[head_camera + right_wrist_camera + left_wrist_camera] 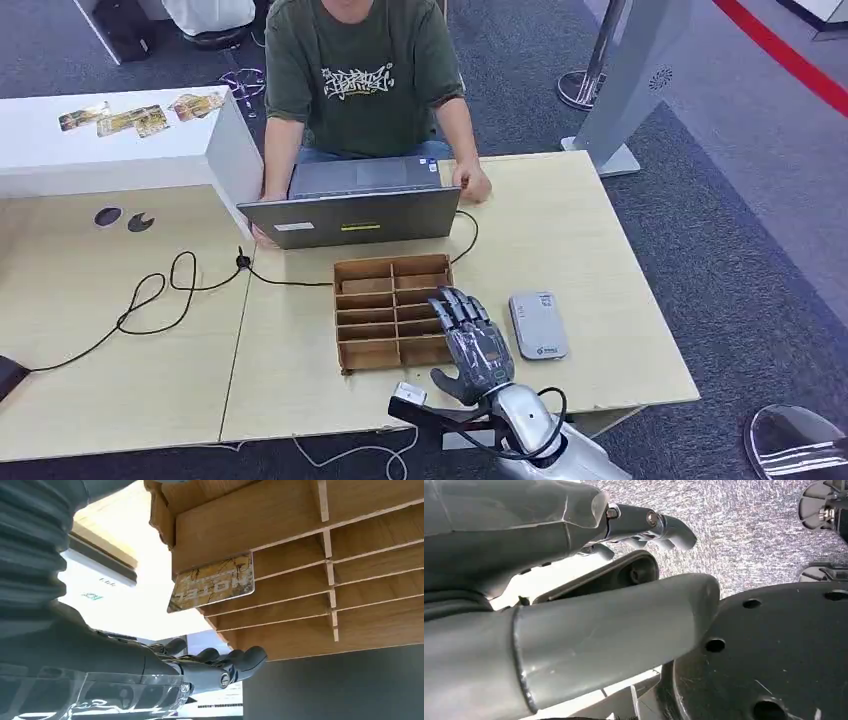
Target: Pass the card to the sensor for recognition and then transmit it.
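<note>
A gold patterned card printed HOTEL stands on edge in one slot of the wooden divider box. My right hand hovers over the box's right side with its fingers stretched out and apart, close to the card but not touching it. The grey card sensor lies flat on the table just right of that hand. My left hand hangs down beside my body, holding nothing, its fingers loosely extended.
A person sits behind an open laptop at the far side of the table, hands at its sides. A black cable loops across the left table. More gold cards lie on the white counter at back left.
</note>
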You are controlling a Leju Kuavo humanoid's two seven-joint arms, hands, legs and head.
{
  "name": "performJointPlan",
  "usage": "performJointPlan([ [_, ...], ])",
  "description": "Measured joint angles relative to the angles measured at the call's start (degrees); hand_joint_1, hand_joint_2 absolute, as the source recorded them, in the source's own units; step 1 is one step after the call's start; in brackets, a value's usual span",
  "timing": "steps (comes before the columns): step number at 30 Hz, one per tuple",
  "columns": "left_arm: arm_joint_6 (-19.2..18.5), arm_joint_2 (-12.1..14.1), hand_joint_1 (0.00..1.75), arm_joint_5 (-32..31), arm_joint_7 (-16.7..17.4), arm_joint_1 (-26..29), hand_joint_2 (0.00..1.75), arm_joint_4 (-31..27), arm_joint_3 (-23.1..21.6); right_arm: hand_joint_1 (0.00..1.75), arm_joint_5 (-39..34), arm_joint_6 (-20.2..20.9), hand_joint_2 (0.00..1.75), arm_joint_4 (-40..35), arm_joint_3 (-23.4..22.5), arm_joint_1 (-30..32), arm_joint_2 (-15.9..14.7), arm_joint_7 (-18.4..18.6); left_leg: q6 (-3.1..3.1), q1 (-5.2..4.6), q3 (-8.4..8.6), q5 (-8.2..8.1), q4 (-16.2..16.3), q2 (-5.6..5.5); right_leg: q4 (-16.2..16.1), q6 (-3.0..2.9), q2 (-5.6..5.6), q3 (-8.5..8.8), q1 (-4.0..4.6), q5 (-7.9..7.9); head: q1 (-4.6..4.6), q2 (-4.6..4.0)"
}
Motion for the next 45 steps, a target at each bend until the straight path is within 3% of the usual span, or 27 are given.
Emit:
performJointPlan([
  [29, -0.3, 0.0, 0.0, 0.1, -0.1, 0.0, 0.0, 0.0, 0.0, 0.03, -1.0, 0.1, 1.75, -0.5, 0.7, -0.6, -0.4, -0.5, 0.0, 0.0, 0.0, 0.0, 0.0, 0.0, 0.0, 0.0, 0.0, 0.0, 0.0, 0.0, 0.0, 0.0],
  [30, -0.3, 0.0, 0.0, 0.1, -0.1, 0.0, 0.0, 0.0, 0.0, 0.16, -1.0, 0.1, 1.75, -0.5, 0.7, -0.6, -0.4, -0.5, 0.0, 0.0, 0.0, 0.0, 0.0, 0.0, 0.0, 0.0, 0.0, 0.0, 0.0, 0.0, 0.0, 0.0],
  [31, -0.3, 0.0, 0.0, 0.1, -0.1, 0.0, 0.0, 0.0, 0.0, 0.38, -1.0, 0.1, 1.75, -0.6, 0.7, -0.6, -0.4, -0.5, 0.0, 0.0, 0.0, 0.0, 0.0, 0.0, 0.0, 0.0, 0.0, 0.0, 0.0, 0.0, 0.0, 0.0],
  [32, -0.3, 0.0, 0.0, 0.1, -0.1, 0.0, 0.0, 0.0, 0.0, 0.7, -1.0, 0.1, 1.75, -0.6, 0.8, -0.6, -0.4, -0.5, 0.0, 0.0, 0.0, 0.0, 0.0, 0.0, 0.0, 0.0, 0.0, 0.0, 0.0, 0.0, 0.0, 0.0],
  [33, -0.3, 0.0, 0.0, 0.1, -0.1, 0.0, 0.0, 0.0, 0.0, 1.34, -1.1, 0.1, 1.75, -0.6, 0.9, -0.6, -0.4, -0.5, 0.0, 0.0, 0.0, 0.0, 0.0, 0.0, 0.0, 0.0, 0.0, 0.0, 0.0, 0.0, 0.0, 0.0],
  [34, -0.3, 0.0, 0.0, 0.1, -0.1, 0.0, 0.0, 0.0, 0.0, 1.59, -1.0, 0.1, 1.75, -0.6, 0.9, -0.6, -0.4, -0.5, 0.0, 0.0, 0.0, 0.0, 0.0, 0.0, 0.0, 0.0, 0.0, 0.0, 0.0, 0.0, 0.0, 0.0],
  [36, -0.3, 0.0, 0.0, 0.1, -0.1, 0.0, 0.0, 0.0, 0.0, 1.75, -1.1, 0.1, 1.75, -0.6, 1.0, -0.6, -0.5, -0.5, 0.0, 0.0, 0.0, 0.0, 0.0, 0.0, 0.0, 0.0, 0.0, 0.0, 0.0, 0.0, -0.02, 0.0],
  [45, -0.3, -0.1, 0.0, 0.2, -0.2, 0.0, 0.0, 0.0, 0.0, 1.75, -1.1, 0.1, 1.75, -1.0, 1.1, -0.7, -0.8, -0.5, 0.0, 0.0, 0.0, 0.0, 0.0, 0.0, 0.0, 0.0, 0.0, 0.0, 0.0, 0.0, 0.0, 0.0],
])
